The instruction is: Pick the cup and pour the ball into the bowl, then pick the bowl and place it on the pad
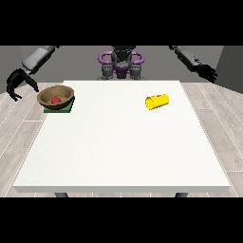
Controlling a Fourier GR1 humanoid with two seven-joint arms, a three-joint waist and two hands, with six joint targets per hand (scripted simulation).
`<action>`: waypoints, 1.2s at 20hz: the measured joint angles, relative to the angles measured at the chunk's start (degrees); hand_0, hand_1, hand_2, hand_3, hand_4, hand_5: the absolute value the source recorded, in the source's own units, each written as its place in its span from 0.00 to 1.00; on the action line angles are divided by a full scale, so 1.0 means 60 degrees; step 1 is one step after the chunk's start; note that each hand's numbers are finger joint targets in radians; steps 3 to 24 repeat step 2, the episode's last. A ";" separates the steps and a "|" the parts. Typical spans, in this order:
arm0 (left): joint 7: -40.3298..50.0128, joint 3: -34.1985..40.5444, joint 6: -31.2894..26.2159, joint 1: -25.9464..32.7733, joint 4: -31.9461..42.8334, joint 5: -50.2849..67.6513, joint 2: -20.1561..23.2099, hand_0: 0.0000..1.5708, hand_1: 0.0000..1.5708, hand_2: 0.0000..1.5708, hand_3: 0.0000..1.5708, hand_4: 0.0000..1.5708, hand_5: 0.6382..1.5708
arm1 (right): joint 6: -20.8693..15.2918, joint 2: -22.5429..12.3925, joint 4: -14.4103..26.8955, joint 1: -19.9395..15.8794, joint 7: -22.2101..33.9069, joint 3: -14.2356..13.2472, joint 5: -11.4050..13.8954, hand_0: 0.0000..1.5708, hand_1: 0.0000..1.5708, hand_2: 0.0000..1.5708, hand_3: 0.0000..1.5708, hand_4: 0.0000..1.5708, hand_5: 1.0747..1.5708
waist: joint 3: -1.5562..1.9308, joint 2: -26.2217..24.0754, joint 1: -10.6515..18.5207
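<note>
The bowl, a brown wooden one, sits at the far left of the large white table, resting on the green pad, whose edge shows beneath and in front of it. The yellow cup lies tipped on its side at the far right of the table, its open mouth turned left, well apart from the bowl. The red ball rests inside the bowl.

Judging by how things lie, both parts of the task look done: the ball is in the bowl, the bowl is on the pad, and nothing seems left but to draw clear.

The hand at the view's left hangs off the table's left edge, just beside the bowl but not touching it, fingers curled downward and holding nothing. The hand at the view's right hangs beyond the far right corner, well away from the cup, also holding nothing; whether its fingers are spread or curled I cannot tell.

The pad is largely covered by the bowl. The cup's inside cannot be made out.
</note>
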 measured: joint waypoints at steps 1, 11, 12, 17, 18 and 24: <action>0.0034 -0.0064 0.0035 0.0019 0.0068 -0.0066 -0.0041 0.00 0.00 0.00 0.00 0.56 0.62 | 0.0062 0.0102 -0.0037 -0.0076 0.0090 -0.0012 -0.0062 0.00 0.00 0.27 0.20 0.17 0.49 | -0.0005 -0.0161 0.0002; 0.0016 -0.0105 0.0020 0.0077 0.0183 -0.0112 -0.0071 0.00 0.00 0.00 0.00 0.56 0.62 | 0.0186 0.0229 -0.0110 -0.0143 0.0070 -0.0050 -0.0164 0.00 0.00 0.07 0.24 0.32 0.60 | -0.0008 -0.0320 0.0004; 0.0016 -0.0105 0.0020 0.0077 0.0183 -0.0112 -0.0071 0.00 0.00 0.00 0.00 0.56 0.62 | 0.0186 0.0229 -0.0110 -0.0143 0.0070 -0.0050 -0.0164 0.00 0.00 0.07 0.24 0.32 0.60 | -0.0008 -0.0320 0.0004; 0.0016 -0.0105 0.0020 0.0077 0.0183 -0.0112 -0.0071 0.00 0.00 0.00 0.00 0.56 0.62 | 0.0186 0.0229 -0.0110 -0.0143 0.0070 -0.0050 -0.0164 0.00 0.00 0.07 0.24 0.32 0.60 | -0.0008 -0.0320 0.0004; 0.0016 -0.0105 0.0020 0.0077 0.0183 -0.0112 -0.0071 0.00 0.00 0.00 0.00 0.56 0.62 | 0.0186 0.0229 -0.0110 -0.0143 0.0070 -0.0050 -0.0164 0.00 0.00 0.07 0.24 0.32 0.60 | -0.0008 -0.0320 0.0004; 0.0016 -0.0105 0.0020 0.0077 0.0183 -0.0112 -0.0071 0.00 0.00 0.00 0.00 0.56 0.62 | 0.0186 0.0229 -0.0110 -0.0143 0.0070 -0.0050 -0.0164 0.00 0.00 0.07 0.24 0.32 0.60 | -0.0008 -0.0320 0.0004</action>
